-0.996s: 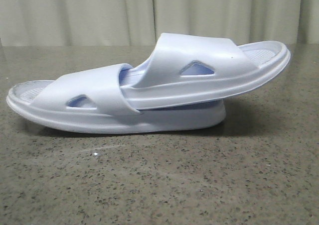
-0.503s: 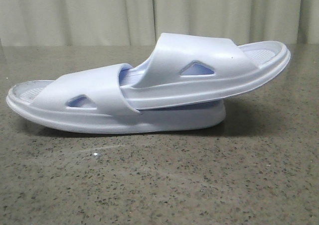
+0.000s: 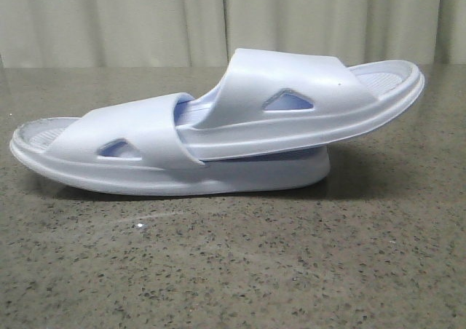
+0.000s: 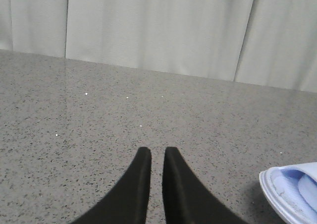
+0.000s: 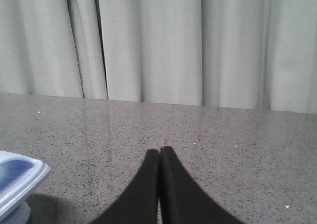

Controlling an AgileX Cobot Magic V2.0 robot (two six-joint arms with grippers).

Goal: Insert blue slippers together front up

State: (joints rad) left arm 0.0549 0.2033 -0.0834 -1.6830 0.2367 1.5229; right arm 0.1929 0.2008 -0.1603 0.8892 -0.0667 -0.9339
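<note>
The two pale blue slippers lie nested on the speckled table in the front view. The lower slipper (image 3: pixel 138 136) rests on its sole. The upper slipper (image 3: pixel 291 78) has one end pushed under the lower one's strap, and its other end sticks out right, raised. My left gripper (image 4: pixel 157 152) is empty, its fingers almost together with a narrow slit, above bare table; a slipper end (image 4: pixel 292 189) shows beside it. My right gripper (image 5: pixel 159 150) is shut and empty; a slipper end (image 5: pixel 17 177) shows off to one side. Neither gripper touches a slipper.
A grey speckled stone tabletop (image 3: pixel 233 271) carries the slippers. Pale pleated curtains (image 3: pixel 218 16) hang behind the table's far edge.
</note>
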